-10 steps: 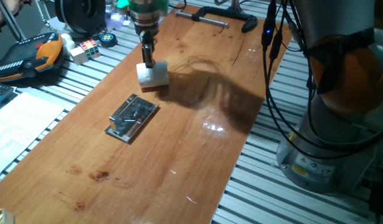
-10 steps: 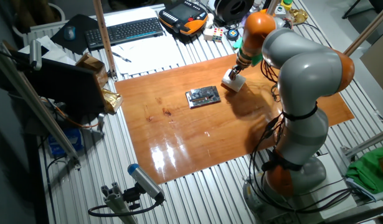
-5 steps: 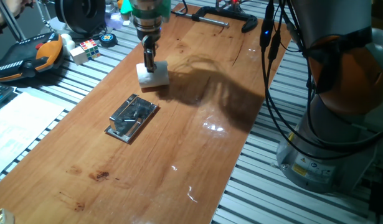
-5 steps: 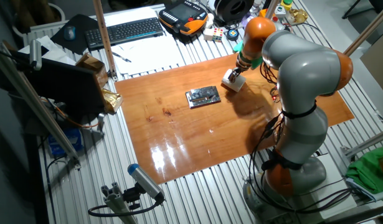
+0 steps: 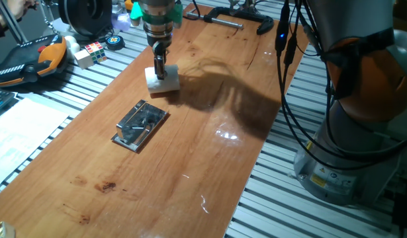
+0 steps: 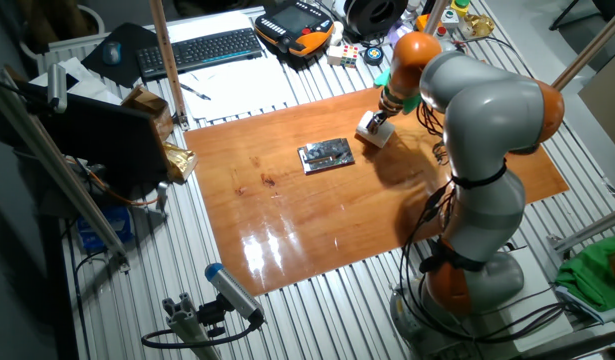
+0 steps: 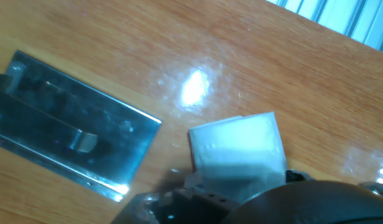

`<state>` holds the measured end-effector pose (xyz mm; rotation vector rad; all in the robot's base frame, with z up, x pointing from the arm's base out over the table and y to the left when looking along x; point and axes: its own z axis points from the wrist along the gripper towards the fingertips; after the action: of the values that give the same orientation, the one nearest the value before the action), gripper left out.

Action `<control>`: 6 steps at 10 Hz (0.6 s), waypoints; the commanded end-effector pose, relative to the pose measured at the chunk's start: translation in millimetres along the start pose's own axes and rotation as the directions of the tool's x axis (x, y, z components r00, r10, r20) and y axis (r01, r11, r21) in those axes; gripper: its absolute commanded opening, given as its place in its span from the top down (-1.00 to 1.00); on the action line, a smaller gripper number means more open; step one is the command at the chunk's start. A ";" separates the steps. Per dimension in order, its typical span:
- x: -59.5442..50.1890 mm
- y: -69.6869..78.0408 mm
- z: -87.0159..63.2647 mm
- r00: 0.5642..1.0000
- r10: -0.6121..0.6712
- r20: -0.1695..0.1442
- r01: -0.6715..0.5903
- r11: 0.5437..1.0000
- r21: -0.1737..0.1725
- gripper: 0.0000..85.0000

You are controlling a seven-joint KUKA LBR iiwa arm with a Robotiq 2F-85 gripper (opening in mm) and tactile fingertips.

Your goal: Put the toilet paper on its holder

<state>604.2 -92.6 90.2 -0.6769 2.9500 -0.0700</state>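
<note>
The toilet paper (image 5: pixel 166 82) is a small white roll on the wooden table (image 5: pixel 210 165), near its far left edge. My gripper (image 5: pixel 159 71) stands straight down on the roll's top, its fingers spread wide open. The holder (image 5: pixel 141 124), a shiny silver plate with a raised bar, lies flat a short way nearer the camera, apart from the roll. The other fixed view shows the roll (image 6: pixel 375 135) under the gripper (image 6: pixel 377 123), with the holder (image 6: pixel 326 155) to its left. The hand view shows the roll (image 7: pixel 238 149) beside the holder (image 7: pixel 66 134).
A multicoloured puzzle cube (image 5: pixel 90 53) and an orange-black handset (image 5: pixel 31 61) lie off the table's left side. A black-handled clamp (image 5: pixel 236 20) lies at the table's far end. The arm's base and cables (image 5: pixel 335 132) stand on the right.
The gripper has shifted slightly to the right and settled lower on the roll. The roll and the holder have stayed in place.
</note>
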 end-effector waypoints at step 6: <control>-1.4 -1.5 12.4 1.000 0.002 0.002 -0.002 1.000 -0.019 -1.00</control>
<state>607.7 -93.5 78.0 -0.6759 2.9527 -0.0410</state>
